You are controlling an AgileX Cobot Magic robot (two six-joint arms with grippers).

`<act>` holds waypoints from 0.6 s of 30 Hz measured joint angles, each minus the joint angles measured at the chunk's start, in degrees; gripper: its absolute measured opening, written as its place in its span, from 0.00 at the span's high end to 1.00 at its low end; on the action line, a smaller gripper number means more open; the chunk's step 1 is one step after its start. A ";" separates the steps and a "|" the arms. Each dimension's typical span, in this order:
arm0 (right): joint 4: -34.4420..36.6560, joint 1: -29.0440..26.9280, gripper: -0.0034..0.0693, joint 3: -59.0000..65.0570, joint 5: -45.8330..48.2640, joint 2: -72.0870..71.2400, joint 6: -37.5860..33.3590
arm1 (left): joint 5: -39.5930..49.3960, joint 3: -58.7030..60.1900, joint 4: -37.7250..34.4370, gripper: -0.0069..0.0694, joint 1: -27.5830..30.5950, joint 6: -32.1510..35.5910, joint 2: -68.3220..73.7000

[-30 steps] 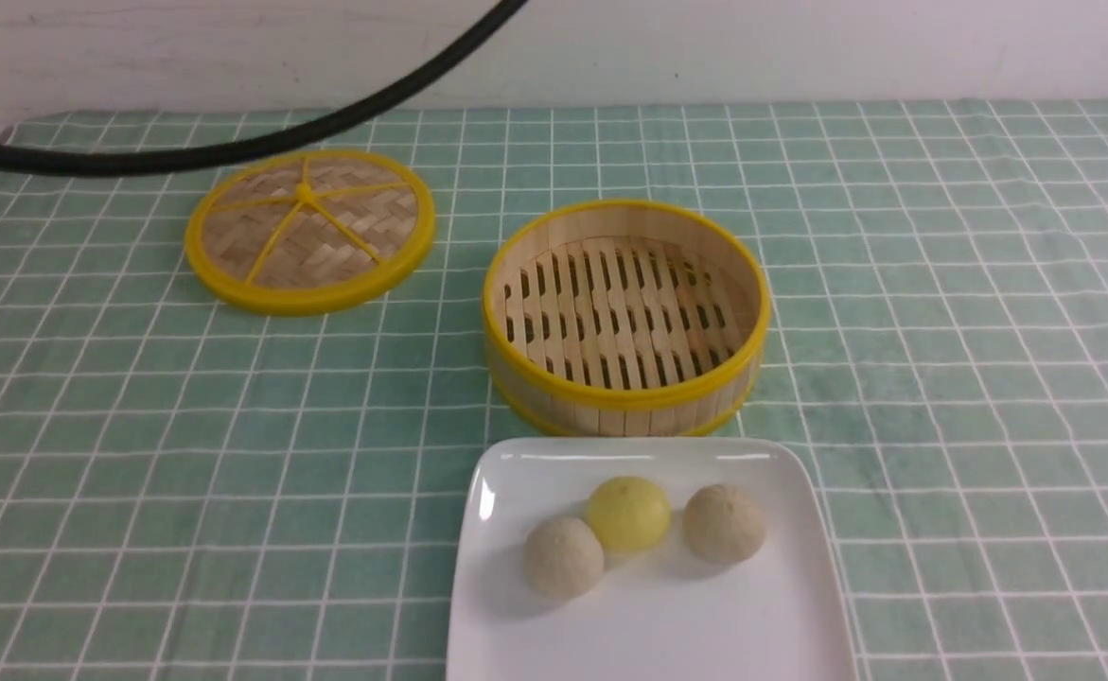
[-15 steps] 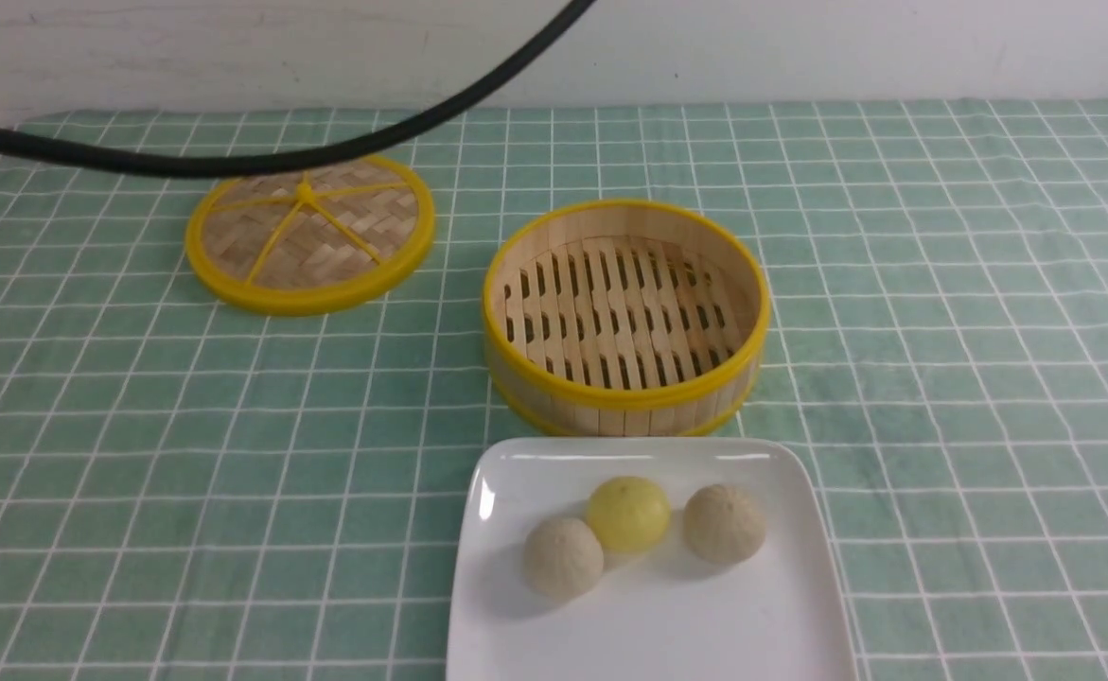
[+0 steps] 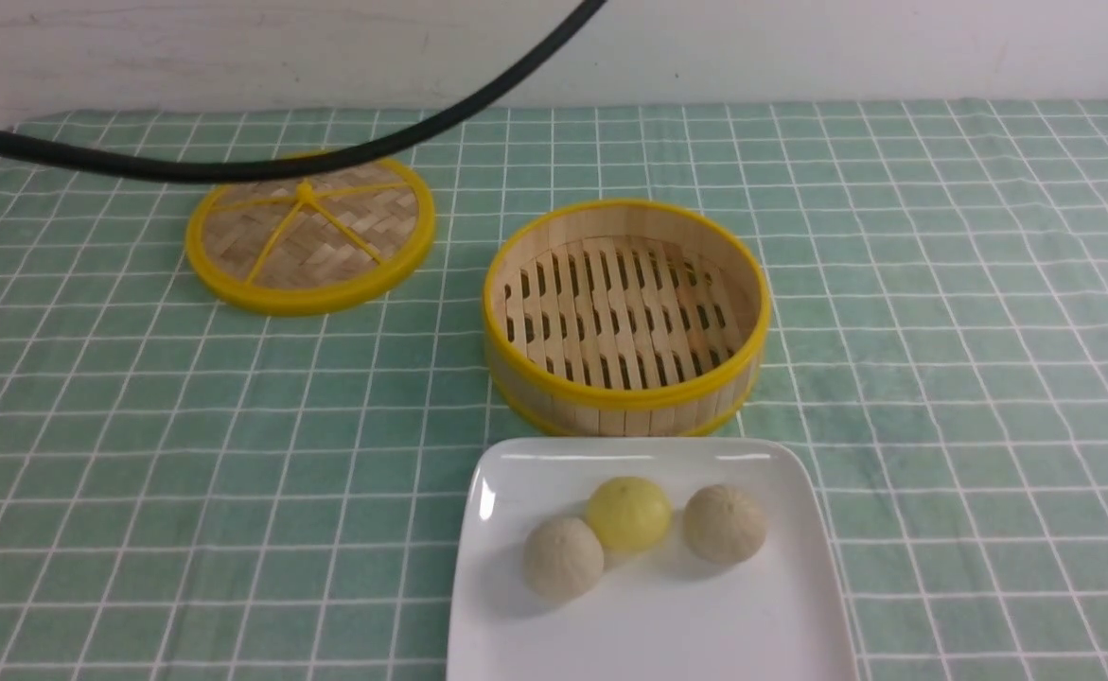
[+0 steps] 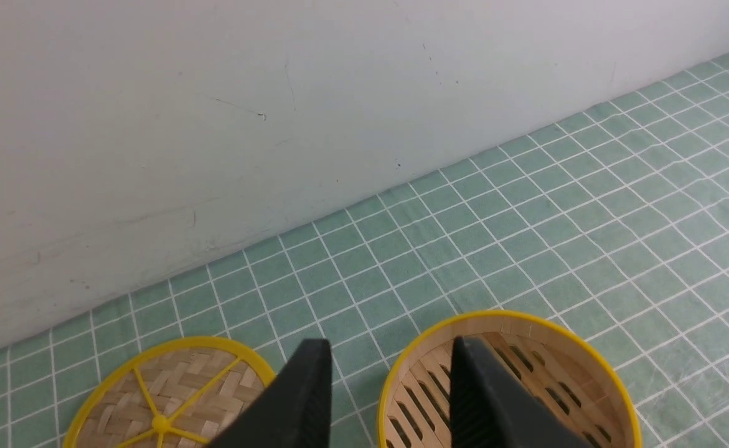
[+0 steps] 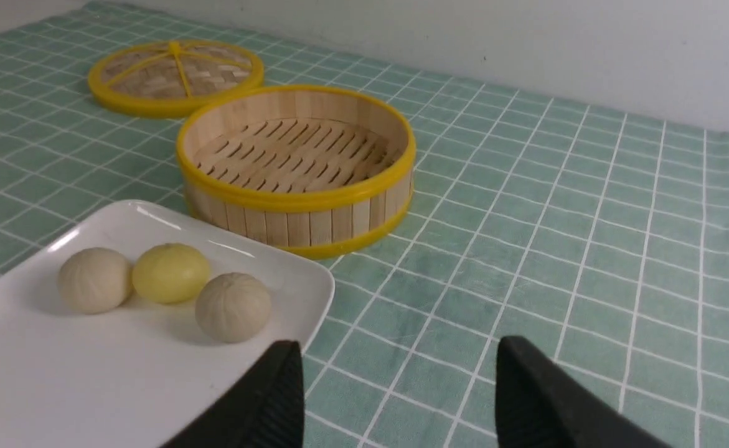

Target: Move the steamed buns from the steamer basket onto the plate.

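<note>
On the plate (image 3: 667,634), three steamed buns (image 3: 628,514)

No readable text, labels or numbers

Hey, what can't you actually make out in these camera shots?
Glossy white square plate: near edge cut off at the front view's bottom.
Flat woven yellow-rimmed lid: far rim crossed by the black cable, front view.
Round bamboo steamer basket: near half cut off in the left wrist view, partly behind the left pincer.
Right pincer: outside the front view, like the left.
</note>
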 joint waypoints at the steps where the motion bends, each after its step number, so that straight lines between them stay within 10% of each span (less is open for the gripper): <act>1: -0.25 0.00 0.37 0.09 -0.16 0.00 0.13 | 0.00 0.00 -0.07 0.52 0.00 0.00 0.00; 18: -3.30 0.00 0.37 1.12 -0.71 0.00 0.53 | 0.05 0.00 -0.12 0.52 0.00 0.06 0.00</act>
